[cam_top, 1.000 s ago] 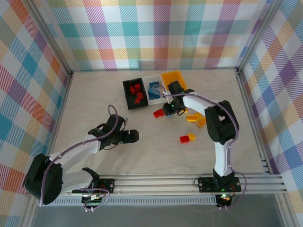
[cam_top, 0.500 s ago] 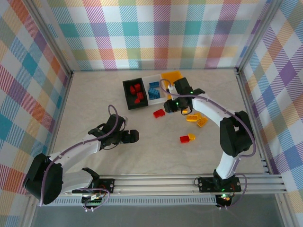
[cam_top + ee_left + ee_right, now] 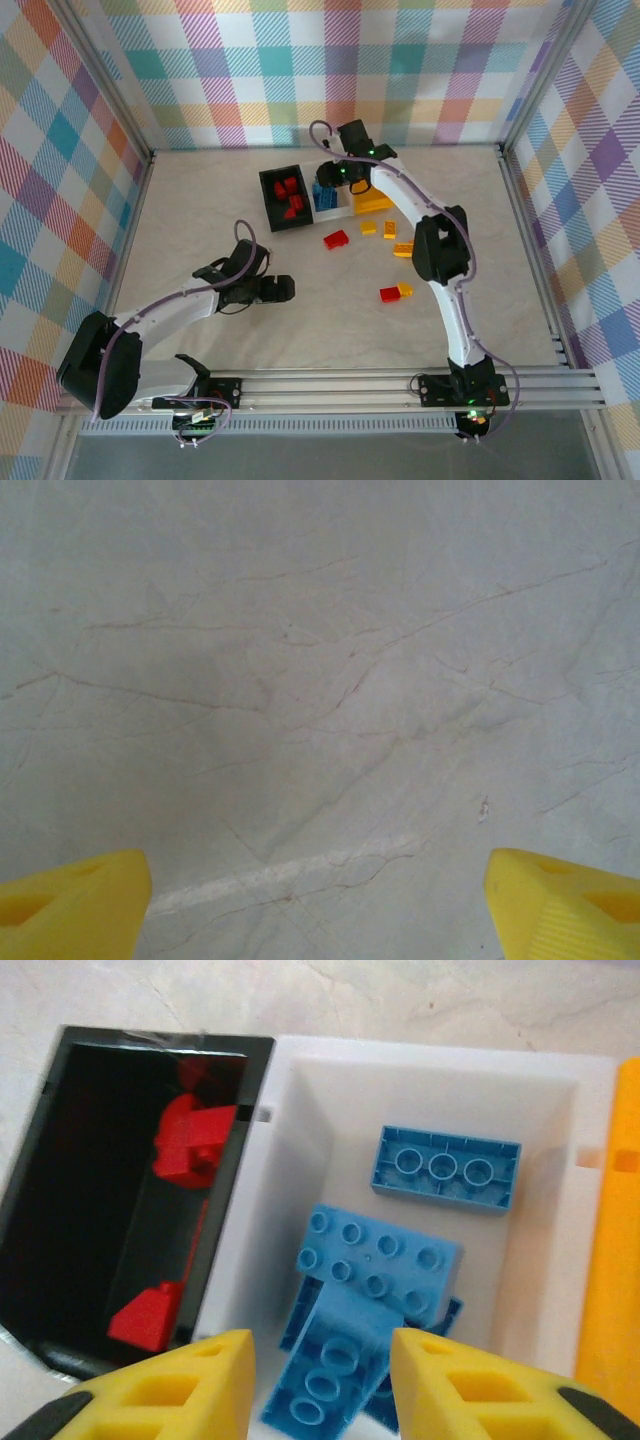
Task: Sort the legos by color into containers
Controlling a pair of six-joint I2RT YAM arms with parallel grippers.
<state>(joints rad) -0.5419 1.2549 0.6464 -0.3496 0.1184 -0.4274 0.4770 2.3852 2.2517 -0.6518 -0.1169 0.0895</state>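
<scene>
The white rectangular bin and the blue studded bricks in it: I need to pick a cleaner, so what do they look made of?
The white rectangular bin looks like moulded plastic, matt and perhaps slightly translucent: thin even walls, rounded inner corners. The blue studded bricks look like hard plastic with a slight sheen: crisp round studs, uniform colour. Look alone cannot confirm it.

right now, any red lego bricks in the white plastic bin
No, the white plastic bin holds only blue studded bricks.

Pastel plaid walls enclose a pale, veined marble-look tabletop framed by aluminium rails, evenly lit.
</scene>
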